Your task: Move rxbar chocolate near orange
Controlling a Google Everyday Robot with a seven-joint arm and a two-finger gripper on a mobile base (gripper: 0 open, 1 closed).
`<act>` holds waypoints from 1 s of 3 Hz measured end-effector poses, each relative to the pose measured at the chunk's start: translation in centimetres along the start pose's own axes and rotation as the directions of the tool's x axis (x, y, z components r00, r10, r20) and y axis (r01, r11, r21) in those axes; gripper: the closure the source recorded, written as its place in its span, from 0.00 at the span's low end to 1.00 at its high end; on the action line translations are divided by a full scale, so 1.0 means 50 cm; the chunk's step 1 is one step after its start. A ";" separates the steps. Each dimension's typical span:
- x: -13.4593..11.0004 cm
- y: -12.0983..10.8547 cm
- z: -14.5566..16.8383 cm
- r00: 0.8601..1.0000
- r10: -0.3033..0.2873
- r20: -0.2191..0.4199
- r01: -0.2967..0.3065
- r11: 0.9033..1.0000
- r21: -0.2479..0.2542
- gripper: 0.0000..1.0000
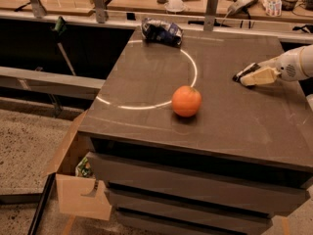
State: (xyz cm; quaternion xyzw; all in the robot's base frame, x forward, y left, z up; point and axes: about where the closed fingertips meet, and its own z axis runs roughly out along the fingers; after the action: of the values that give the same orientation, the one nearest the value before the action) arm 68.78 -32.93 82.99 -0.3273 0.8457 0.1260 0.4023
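The orange [186,101] sits on the dark grey table top [146,82], on a thin white circle line. The gripper [250,76] reaches in from the right edge and is low over the table, well to the right of the orange. A small flat black piece with white marks, the rxbar chocolate [242,73], shows at the gripper's tip, on its far-left side. It touches the gripper and is partly hidden by it.
A crumpled blue-and-white snack bag [161,31] lies at the table's far edge. Metal posts [211,8] and a cluttered wooden bench stand behind. An open cardboard box [78,180] sits on the floor at the front left, beside the drawers.
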 end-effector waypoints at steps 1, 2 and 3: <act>-0.003 0.000 -0.003 1.000 0.000 0.000 0.000 1.000 0.000 1.00; -0.003 0.000 -0.003 1.000 0.000 0.000 0.000 1.000 0.000 1.00; -0.021 0.137 -0.060 0.996 -0.091 -0.023 0.088 0.988 -0.127 1.00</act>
State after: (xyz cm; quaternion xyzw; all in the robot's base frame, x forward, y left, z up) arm 62.96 -28.72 85.41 -0.3916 0.8261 0.1562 0.3738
